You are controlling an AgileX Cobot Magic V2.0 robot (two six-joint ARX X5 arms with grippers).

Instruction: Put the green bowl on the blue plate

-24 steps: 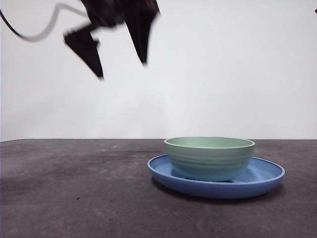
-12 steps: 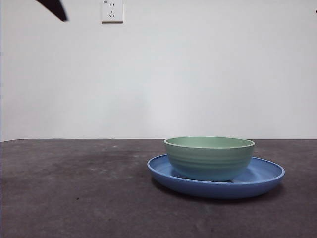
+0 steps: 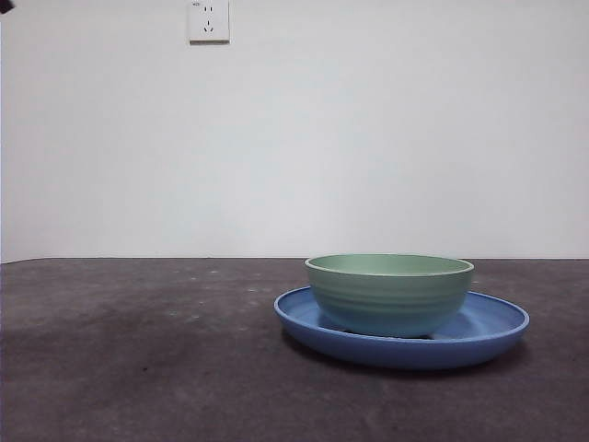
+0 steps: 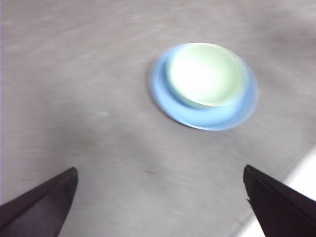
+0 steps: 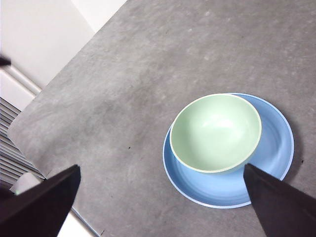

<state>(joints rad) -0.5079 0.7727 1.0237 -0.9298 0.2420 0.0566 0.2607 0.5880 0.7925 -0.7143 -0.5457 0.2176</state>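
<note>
The pale mint-green bowl [image 3: 389, 293] stands upright inside the wide blue plate [image 3: 493, 324] on the dark table, right of centre in the front view. Both show in the left wrist view, bowl [image 4: 206, 74] on plate [image 4: 207, 116], and in the right wrist view, bowl [image 5: 216, 132] on plate [image 5: 276, 158]. My left gripper [image 4: 160, 197] is open and empty, high above the table and well away from the bowl. My right gripper [image 5: 163, 197] is open and empty, also high above. In the front view only a black tip [image 3: 5, 5] shows at the top left corner.
A white wall socket [image 3: 208, 20] sits on the back wall. The grey table's edge [image 5: 44, 158] and a white radiator-like panel [image 5: 12, 163] show in the right wrist view. The table's light edge [image 4: 301, 173] shows in the left wrist view.
The open gripper that hung at the upper left of the front view has risen and pulled away to the top left corner. The bowl and plate have not moved.
</note>
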